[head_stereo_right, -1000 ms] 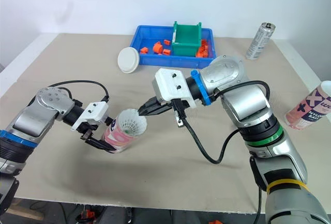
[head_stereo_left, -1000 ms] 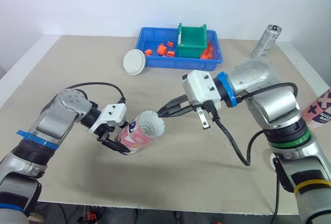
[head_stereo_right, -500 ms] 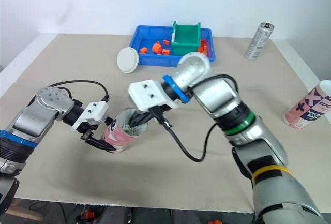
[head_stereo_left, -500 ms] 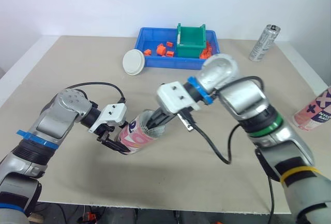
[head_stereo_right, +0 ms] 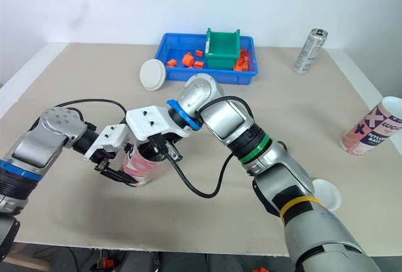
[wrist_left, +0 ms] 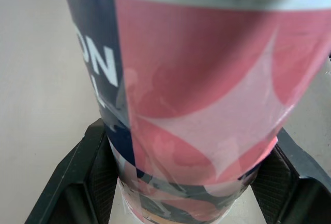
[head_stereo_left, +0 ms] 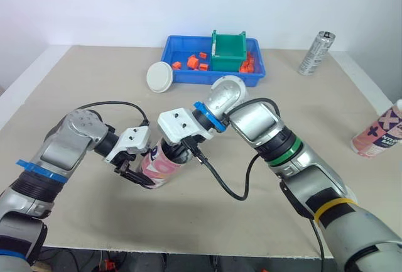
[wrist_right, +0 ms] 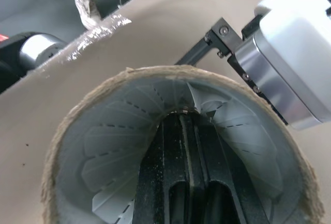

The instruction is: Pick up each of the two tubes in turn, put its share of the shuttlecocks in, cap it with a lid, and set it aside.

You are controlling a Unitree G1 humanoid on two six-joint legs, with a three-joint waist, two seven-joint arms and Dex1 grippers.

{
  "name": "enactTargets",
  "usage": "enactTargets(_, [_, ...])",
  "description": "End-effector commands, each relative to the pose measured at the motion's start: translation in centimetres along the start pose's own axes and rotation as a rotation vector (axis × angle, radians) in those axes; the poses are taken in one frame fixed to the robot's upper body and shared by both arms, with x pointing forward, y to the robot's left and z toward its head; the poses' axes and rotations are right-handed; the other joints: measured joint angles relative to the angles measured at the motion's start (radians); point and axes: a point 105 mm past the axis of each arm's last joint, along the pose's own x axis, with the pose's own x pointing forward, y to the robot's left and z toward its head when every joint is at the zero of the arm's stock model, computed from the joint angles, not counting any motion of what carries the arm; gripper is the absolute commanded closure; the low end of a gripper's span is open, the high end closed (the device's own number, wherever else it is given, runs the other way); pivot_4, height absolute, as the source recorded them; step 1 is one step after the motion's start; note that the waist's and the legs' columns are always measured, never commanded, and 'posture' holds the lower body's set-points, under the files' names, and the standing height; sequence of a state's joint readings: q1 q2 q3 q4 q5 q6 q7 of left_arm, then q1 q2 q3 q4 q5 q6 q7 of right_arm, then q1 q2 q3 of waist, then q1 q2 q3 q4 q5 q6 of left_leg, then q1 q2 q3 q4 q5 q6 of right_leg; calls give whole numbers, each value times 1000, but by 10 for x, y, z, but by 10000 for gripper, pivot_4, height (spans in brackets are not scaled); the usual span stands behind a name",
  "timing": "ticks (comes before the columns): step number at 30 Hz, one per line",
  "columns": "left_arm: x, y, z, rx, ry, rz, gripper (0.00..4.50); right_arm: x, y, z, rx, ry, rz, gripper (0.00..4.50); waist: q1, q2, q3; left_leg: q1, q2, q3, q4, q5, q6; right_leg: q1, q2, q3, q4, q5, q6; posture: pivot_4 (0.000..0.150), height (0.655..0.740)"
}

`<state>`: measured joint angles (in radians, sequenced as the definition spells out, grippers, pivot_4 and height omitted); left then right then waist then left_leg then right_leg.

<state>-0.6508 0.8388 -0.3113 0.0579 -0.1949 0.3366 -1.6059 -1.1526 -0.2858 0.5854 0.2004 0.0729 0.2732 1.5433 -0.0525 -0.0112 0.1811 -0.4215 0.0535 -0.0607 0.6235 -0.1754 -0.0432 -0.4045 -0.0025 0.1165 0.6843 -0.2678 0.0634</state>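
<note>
A pink, white and navy tube hangs tilted just above the table, mouth toward the right arm. My left gripper is shut on its lower body; its black fingers clamp both sides. My right gripper is shut, and its fingers reach into the tube's mouth. Around them, a white shuttlecock sits deep in the tube with its feathers spread against the cardboard wall. A second pink tube stands open at the table's right edge.
One white lid lies left of the blue bin, which holds orange parts and a green box. Another white lid lies near the right forearm. A silver can stands at the back right.
My right gripper has moved left from beside the tube's mouth into the tube. The shuttlecock that stuck out of the rim now sits down inside. My left gripper still holds the tube.
</note>
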Motion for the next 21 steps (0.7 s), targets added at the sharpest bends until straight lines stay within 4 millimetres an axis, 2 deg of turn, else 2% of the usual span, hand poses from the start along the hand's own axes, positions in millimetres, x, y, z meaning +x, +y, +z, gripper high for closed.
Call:
enactTargets(1, [4,2,12,49,-33,17,12717,-4,-5,13,25,-92,17,44390,-1,0,0,0,0,0,0,0,0,0,0,0,0,0,0,1500,7309])
enactTargets(7, [4,2,12,47,-37,16,12717,-62,-1,34,-6,-168,-46,44390,9,0,2,-5,-1,-1,1,2,-2,-2,-1,0,0,1,1,1500,7309])
enactTargets(12, [5,2,14,54,-54,23,12717,-107,16,42,-31,-151,-107,44390,10,-1,3,-8,-3,-1,0,2,-3,-3,-4,-1,-2,-1,4,1500,7309])
enactTargets(18, [7,7,43,126,-228,74,12717,-159,39,17,59,-29,-286,44390,5,-3,5,-9,-3,-1,-1,2,-3,-5,-4,-1,-2,-3,3,1500,7309])
enactTargets(21, [11,17,61,166,-363,149,12717,-193,53,-10,177,40,-467,44390,7,-4,6,-9,-3,-1,-2,2,-2,-5,-4,-1,-2,-3,3,1500,7309])
